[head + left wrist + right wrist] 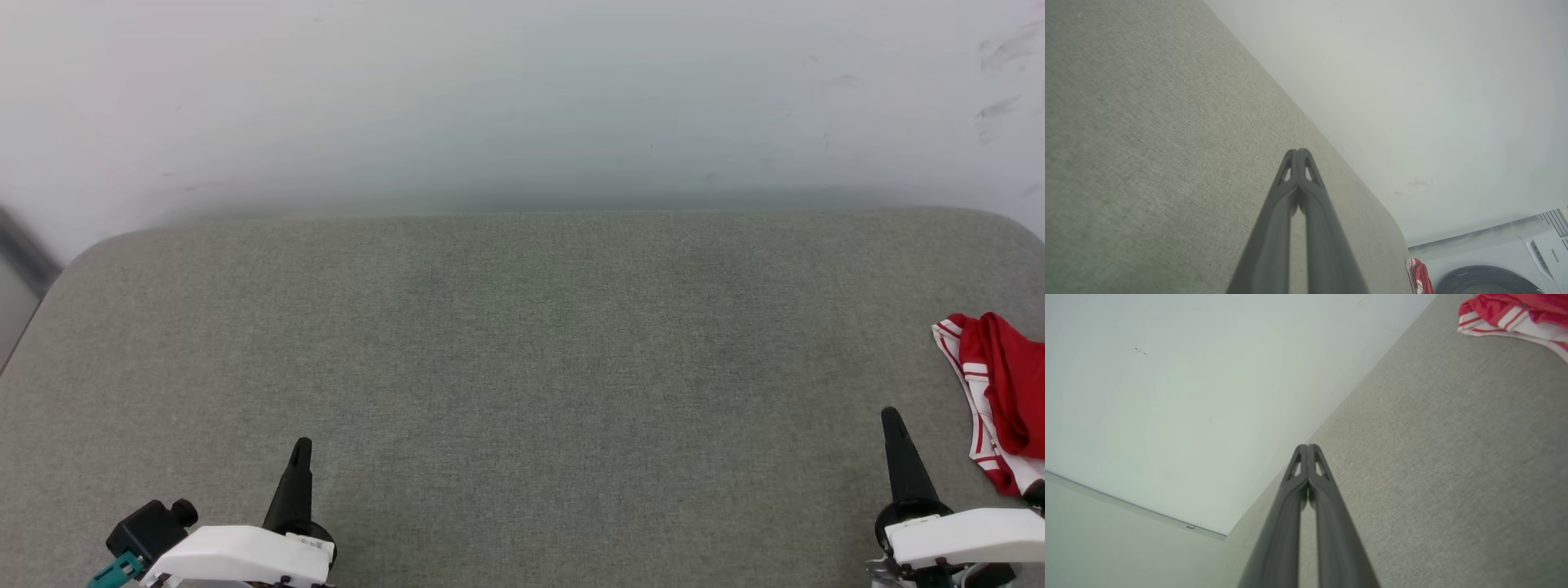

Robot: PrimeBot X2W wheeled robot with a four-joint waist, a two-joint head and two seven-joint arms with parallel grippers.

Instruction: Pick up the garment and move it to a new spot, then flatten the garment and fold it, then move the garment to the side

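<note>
Currently finding the red cloth garment point(1000, 392) with white, red-striped trim lying bunched at 3 o'clock on the grey-green fabric-covered counter point(522, 367). Running off the head view's edge there, so not telling whether folded or merely crumpled. Noting the left end effector point(300, 447), two long dark fingers on a white wrist, held low at 7 o'clock. Noting the right end effector point(891, 418) at 5 o'clock, near the garment but apart from it. Seeing both clenched on nothing, fingers pressed together.

Judging the step as unsettled: fitting either a heap waiting at the edge for lifting, or a finished piece set aside with both arms resting clear. Holding off from naming a move, and needing first a fuller look at how the cloth is lying toward 3 o'clock.

Comparing views: getting the closest look at the garment point(1506, 314) from the right wrist view, at 1 o'clock beyond the right end effector point(1307, 448), with loose wavy folds and striped trim but no print showing. Catching in the left wrist view a small red-and-white edge of the garment point(1419, 275) at 5 o'clock, past the left end effector point(1299, 153). Also catching there a white washing machine point(1515, 253) with a dark round door, beyond the counter's corner. Taking from the head view both end effectors at once, plus the pale wall point(522, 98) at 12 o'clock.
</note>
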